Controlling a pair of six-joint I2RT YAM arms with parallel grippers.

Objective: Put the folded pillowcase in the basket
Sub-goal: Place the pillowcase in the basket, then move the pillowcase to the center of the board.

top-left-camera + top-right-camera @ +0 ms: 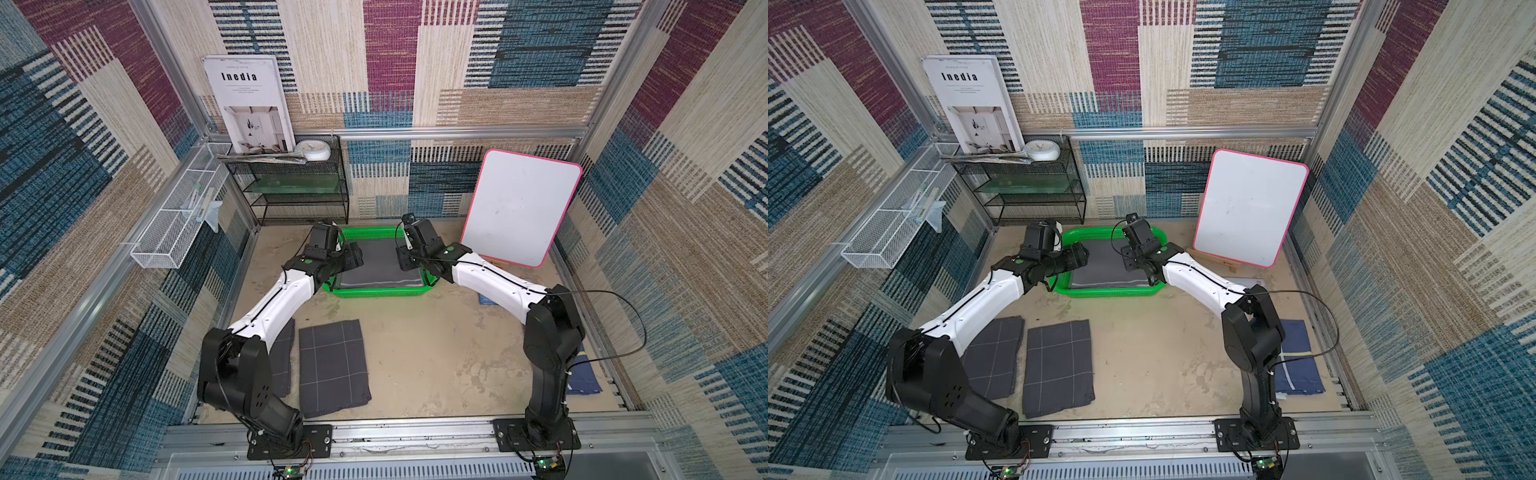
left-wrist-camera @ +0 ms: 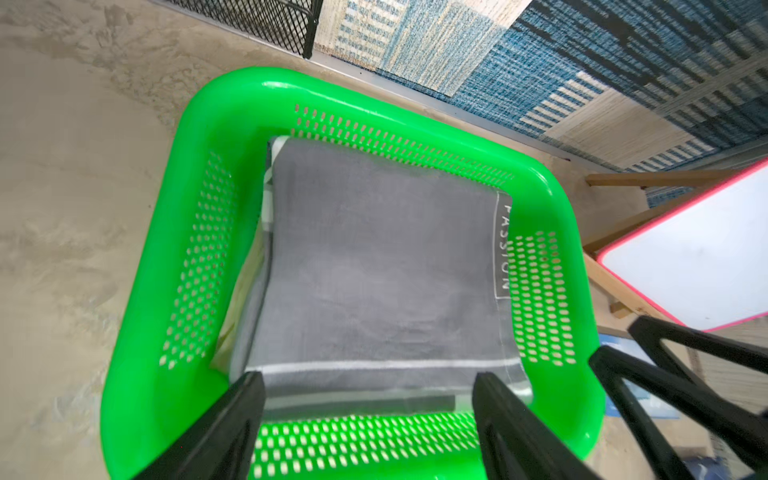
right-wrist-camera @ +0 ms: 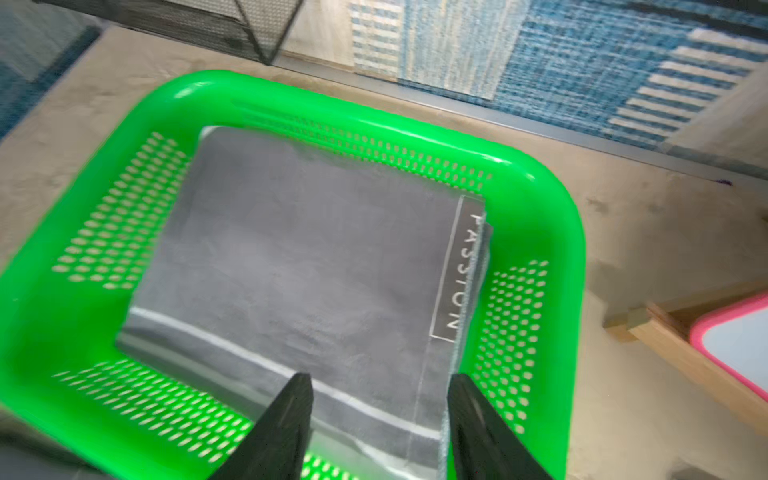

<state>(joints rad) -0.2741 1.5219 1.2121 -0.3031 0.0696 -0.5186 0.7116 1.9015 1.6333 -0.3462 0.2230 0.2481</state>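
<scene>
Laid flat inside the green basket (image 2: 137, 291), lettered band along one side wall: the folded pillowcase (image 2: 374, 270), grey and neatly squared. Poised over its near hem, left claw (image 2: 365, 380) and right claw (image 3: 379, 378), both with jaws spread wide and nothing pinched between them. Placement apparently done; release and withdrawal judged to be the step in hand.

Best done by lifting straight up before pulling back, keeping both sets of jaws apart so that no fingertip drags the hem or undoes the fold. Worth clearing the basket's front rim fully before swinging outward, to avoid nudging the light plastic across the tabletop (image 1: 436, 353). Worth raising both arms together, to keep the cloth from being tugged askew on one side. On the right, care needed near the pink-edged whiteboard (image 1: 519, 208), propped just beside that arm. Lying apart near the front: two more grey folded cloths (image 1: 1059, 365).
</scene>
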